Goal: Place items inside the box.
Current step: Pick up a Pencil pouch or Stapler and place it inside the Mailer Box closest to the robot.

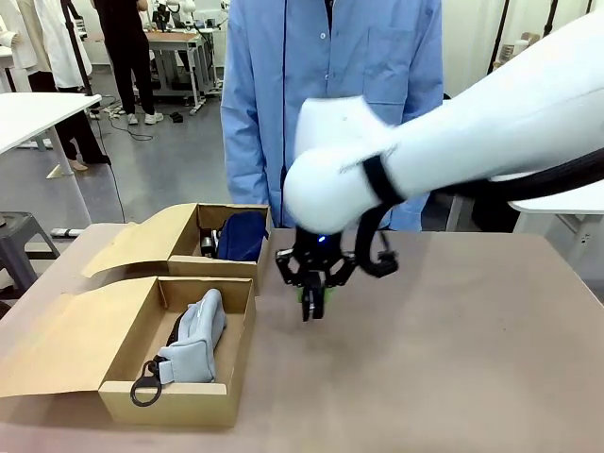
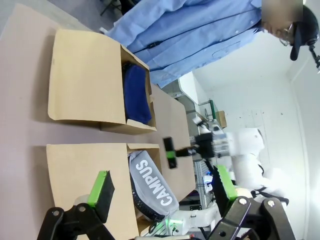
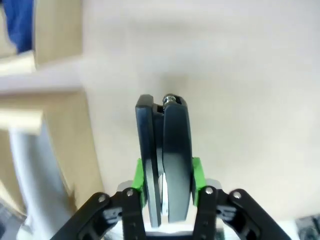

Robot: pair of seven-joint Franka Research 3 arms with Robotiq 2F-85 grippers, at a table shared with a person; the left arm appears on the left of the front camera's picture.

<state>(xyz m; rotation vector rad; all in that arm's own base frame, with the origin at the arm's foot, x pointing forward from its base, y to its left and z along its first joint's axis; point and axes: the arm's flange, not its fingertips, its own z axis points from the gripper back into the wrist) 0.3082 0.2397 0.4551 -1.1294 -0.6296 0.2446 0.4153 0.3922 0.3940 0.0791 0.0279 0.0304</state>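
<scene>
right gripper [image 3: 168, 175] grips a black stapler [image 3: 167, 132] over the table [image 1: 453, 330], near the cardboard box [image 1: 170, 404].

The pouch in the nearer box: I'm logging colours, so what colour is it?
The pouch is light blue with white CAMPUS lettering; best in the left wrist view.

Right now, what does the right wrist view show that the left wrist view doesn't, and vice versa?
Right wrist view adds: the black stapler close up, end-on, clamped between the green pads of the right gripper. Left wrist view adds: the open left gripper, CAMPUS print on the light blue pouch, the person's blue coat. Both: the cardboard boxes, the navy pouch, bare table.
</scene>
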